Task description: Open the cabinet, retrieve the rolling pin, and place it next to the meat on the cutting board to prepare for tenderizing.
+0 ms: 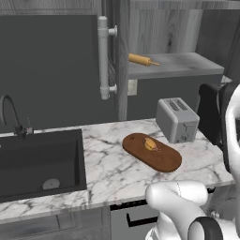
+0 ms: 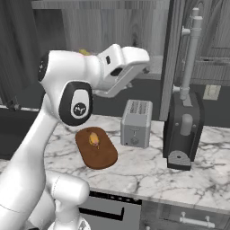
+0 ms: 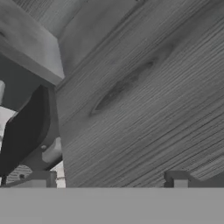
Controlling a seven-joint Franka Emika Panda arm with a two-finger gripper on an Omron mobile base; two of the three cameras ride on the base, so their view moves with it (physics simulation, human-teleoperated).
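Observation:
The cabinet stands open, its left door (image 1: 56,70) swung out with the pale bar handle (image 1: 103,57) facing me. The rolling pin (image 1: 143,60) lies on the cabinet shelf (image 1: 178,65). Below on the counter, the meat (image 1: 149,144) sits on the reddish-brown cutting board (image 1: 152,153), both also seen as meat (image 2: 94,139) on board (image 2: 96,149). My gripper (image 3: 110,179) is open, fingertips (image 3: 43,179) wide apart with nothing between them, close to a grey wood-grain cabinet door face (image 3: 144,96). In the right base view the hand is raised at shelf height, beside the right door's edge (image 2: 172,54).
A silver toaster (image 1: 177,119) stands just behind the board. A dark coffee machine (image 2: 183,130) stands right of the toaster. A dark sink (image 1: 37,161) with a faucet (image 1: 11,115) lies at the left. The right door's bar handle (image 2: 191,54) sticks out near the hand.

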